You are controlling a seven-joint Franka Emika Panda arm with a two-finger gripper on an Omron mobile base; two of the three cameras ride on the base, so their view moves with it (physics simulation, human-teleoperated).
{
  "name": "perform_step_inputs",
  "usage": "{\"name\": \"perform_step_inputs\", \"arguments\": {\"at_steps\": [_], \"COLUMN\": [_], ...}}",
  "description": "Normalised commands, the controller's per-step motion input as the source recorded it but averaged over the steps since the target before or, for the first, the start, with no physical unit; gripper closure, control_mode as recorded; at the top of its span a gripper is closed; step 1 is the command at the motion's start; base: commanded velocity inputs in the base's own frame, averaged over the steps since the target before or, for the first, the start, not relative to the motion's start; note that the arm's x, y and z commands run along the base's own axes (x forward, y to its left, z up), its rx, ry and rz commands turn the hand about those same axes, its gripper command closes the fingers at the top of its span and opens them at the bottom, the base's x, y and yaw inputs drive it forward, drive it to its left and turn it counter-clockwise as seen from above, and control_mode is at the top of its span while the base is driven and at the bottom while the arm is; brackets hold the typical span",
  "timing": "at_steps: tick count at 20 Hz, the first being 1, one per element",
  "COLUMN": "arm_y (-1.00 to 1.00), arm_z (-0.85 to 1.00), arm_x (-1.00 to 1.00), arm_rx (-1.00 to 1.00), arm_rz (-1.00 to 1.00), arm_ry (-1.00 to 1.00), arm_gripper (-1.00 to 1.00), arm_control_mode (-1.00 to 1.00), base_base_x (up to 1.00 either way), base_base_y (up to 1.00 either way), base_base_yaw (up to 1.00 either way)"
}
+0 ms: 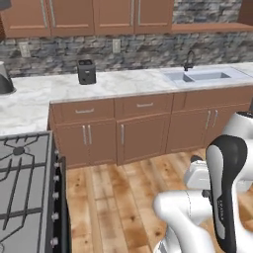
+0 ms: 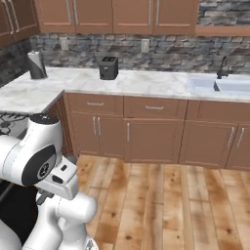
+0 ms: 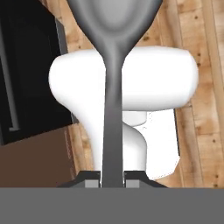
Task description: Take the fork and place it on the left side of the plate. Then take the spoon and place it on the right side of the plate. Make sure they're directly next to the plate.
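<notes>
The marble surface runs along the back wall, with a sink at its right end and a dark toaster left of the sink; the stove lies nearer the robot than the sink, off to the left. The spoon is in the tool, handle clamped between closed fingers, oval bowl pointing away, above wooden floor. So the spoon step appears to be in hand. Next, it must be carried to the plate's right side and laid directly beside the rim.
</notes>
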Motion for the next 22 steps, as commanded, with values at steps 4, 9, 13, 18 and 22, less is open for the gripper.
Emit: {"name": "perform_step_inputs", "arguments": {"at_steps": [4,9,13,18,22], "arm_y": [0.00,0.00,0.00,0.00,0.00], "arm_z": [0.00,0.00,0.00,0.00,0.00], "arm_x": [0.00,0.00,0.00,0.00,0.00], "arm_rx": [0.00,0.00,0.00,0.00,0.00], "arm_rz": [0.00,0.00,0.00,0.00,0.00], "arm_ry": [0.00,0.00,0.00,0.00,0.00], "arm_gripper": [1.00,1.00,1.00,1.00,1.00], "arm_control_mode": [1.00,1.00,1.00,1.00,1.00], "base_base_x": [-1.00,-1.00,-1.00,-1.00,-1.00], "base_base_y": [-0.36,-0.37,-0.34,-0.37,-0.37], "base_base_yaw": [-0.01,-0.01,-0.01,-0.03,-0.03]}}
